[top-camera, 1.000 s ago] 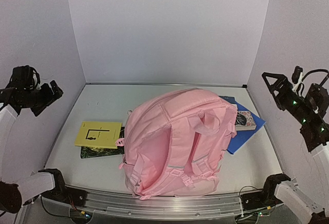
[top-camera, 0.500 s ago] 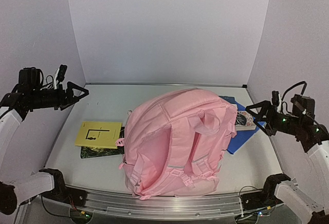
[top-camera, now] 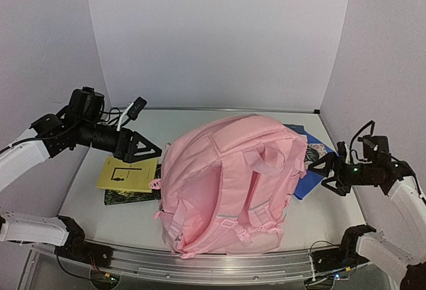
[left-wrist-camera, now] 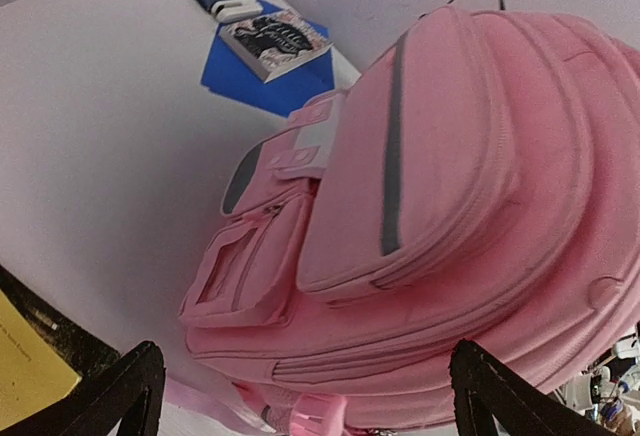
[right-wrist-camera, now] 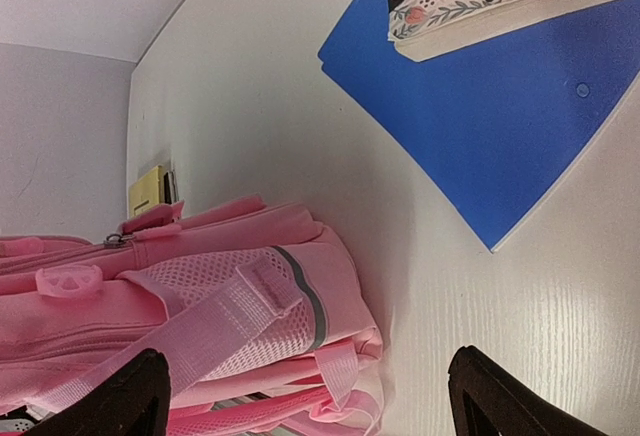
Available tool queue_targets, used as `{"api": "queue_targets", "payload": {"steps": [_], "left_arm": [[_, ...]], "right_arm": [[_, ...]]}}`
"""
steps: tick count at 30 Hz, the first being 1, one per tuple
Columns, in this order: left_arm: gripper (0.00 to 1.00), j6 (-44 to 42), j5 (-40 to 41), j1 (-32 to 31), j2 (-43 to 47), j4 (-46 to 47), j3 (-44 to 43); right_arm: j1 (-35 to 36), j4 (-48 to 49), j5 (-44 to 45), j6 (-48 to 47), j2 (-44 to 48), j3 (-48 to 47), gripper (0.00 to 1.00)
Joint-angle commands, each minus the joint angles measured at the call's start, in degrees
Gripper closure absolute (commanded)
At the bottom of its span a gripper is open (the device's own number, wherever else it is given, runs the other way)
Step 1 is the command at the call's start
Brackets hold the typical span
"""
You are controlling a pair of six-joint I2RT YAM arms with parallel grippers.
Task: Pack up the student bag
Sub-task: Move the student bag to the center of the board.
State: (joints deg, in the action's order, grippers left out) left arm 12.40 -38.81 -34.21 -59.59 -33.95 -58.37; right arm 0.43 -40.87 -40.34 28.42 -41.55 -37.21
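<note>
You are looking at packing barely begun: the student bag (top-camera: 226, 183) is standing upright, straps facing the front, at centre frame, the yellow book (top-camera: 126, 173) at left and the blue folder (right-wrist-camera: 500, 126) at right are sitting outside it, and the left gripper (top-camera: 150, 150) and right gripper (top-camera: 319, 174) are hovering, jaws spread, gripping nothing.

student bag (top-camera: 226, 183): light pink | folder (right-wrist-camera: 500, 126): blue | booklet (top-camera: 126, 173): yellow
</note>
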Motion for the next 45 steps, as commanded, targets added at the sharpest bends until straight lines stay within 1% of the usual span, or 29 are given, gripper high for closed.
{"api": "queue_targets", "payload": {"steps": [1, 5, 11, 12, 13, 14, 17, 18, 19, 21, 22, 24, 26, 27, 28, 31, 34, 36, 38, 40, 45], "left_arm": [[0.00, 0.2, -7.7, -4.2, 2.3, 8.7, -0.9], [0.00, -0.7, -8.2, -9.5, 0.0, 9.3, -3.6], [0.00, -4.1, -7.2, -15.7, -6.7, 9.5, -10.1], [0.02, -4.4, -6.7, -16.7, -7.8, 9.8, -11.0], [0.08, -4.6, -6.4, -17.3, -8.6, 10.3, -11.6], [0.16, -4.6, -6.3, -17.6, -9.2, 10.8, -12.0], [0.67, -4.2, -4.6, -18.0, -10.3, 13.1, -12.3], [0.78, -4.2, -4.0, -18.1, -10.4, 13.8, -12.1], [0.86, -4.3, -3.3, -18.1, -10.4, 14.6, -11.9], [0.97, -4.2, -1.7, -18.1, -10.2, 16.1, -11.4], [1.00, -4.2, -0.8, -18.1, -10.0, 16.9, -11.2], [1.00, -4.7, 2.8, -18.1, -9.7, 17.6, -11.1], [1.00, -5.5, 8.9, -18.0, -9.4, 17.0, -11.1], [1.00, -5.8, 13.7, -18.0, -9.3, 16.4, -11.3], [1.00, -6.0, 20.2, -18.0, -9.3, 15.8, -11.5], [1.00, -5.8, 33.2, -17.9, -9.4, 15.2, -12.6], [1.00, -5.1, 40.9, -16.1, -10.0, 15.2, -14.5], [1.00, -3.6, 43.1, -13.1, -10.4, 14.7, -15.9], [1.00, -1.2, 42.8, -8.8, -10.5, 14.6, -16.9], [1.00, -0.8, 43.6, -6.4, -10.5, 15.2, -17.7], [1.00, -1.2, 48.2, -6.1, -11.0, 14.8, -20.9]], "right_arm": [[0.3, 5.1, -0.8, -0.5, -2.7, 0.7, 0.04], [0.3, 6.5, -0.2, -0.6, -4.8, -0.6, 0.03], [0.3, 8.5, 0.7, -0.8, -7.0, -0.9, 0.02], [0.3, 8.7, 0.8, -0.8, -7.2, -0.9, 0.02], [0.3, 8.8, 1.0, -0.8, -7.4, -1.0, 0.02], [0.3, 8.8, 1.2, -0.9, -7.4, -1.2, 0.02], [0.3, 9.1, 1.8, -0.8, -7.6, -2.1, 0.02], [0.3, 9.3, 2.0, -0.7, -7.8, -2.5, 0.02], [0.3, 9.5, 2.3, -0.7, -8.1, -2.9, 0.02], [0.2, 10.1, 2.8, -0.6, -9.2, -3.9, 0.02], [0.2, 10.4, 3.0, -0.5, -9.9, -4.4, 0.02], [0.3, 11.3, 3.5, -0.2, -11.0, -5.7, 0.02], [0.2, 12.4, 3.9, 0.2, -12.3, -6.7, 0.02], [0.3, 12.9, 4.1, 0.4, -12.8, -7.3, 0.02], [0.3, 13.5, 4.2, 0.6, -13.4, -7.9, 0.02], [0.4, 14.7, 5.0, 0.5, -15.6, -9.8, 0.02], [1.2, 15.3, 7.1, -0.3, -18.6, -12.0, 0.02], [2.3, 15.6, 8.9, -0.7, -21.1, -13.5, 0.02], [4.3, 16.1, 10.9, -1.0, -24.1, -15.2, 0.02], [7.0, 16.8, 13.2, -0.8, -27.0, -16.9, 0.02], [14.4, 19.5, 19.8, 1.3, -32.0, -22.5, 0.02]]}}
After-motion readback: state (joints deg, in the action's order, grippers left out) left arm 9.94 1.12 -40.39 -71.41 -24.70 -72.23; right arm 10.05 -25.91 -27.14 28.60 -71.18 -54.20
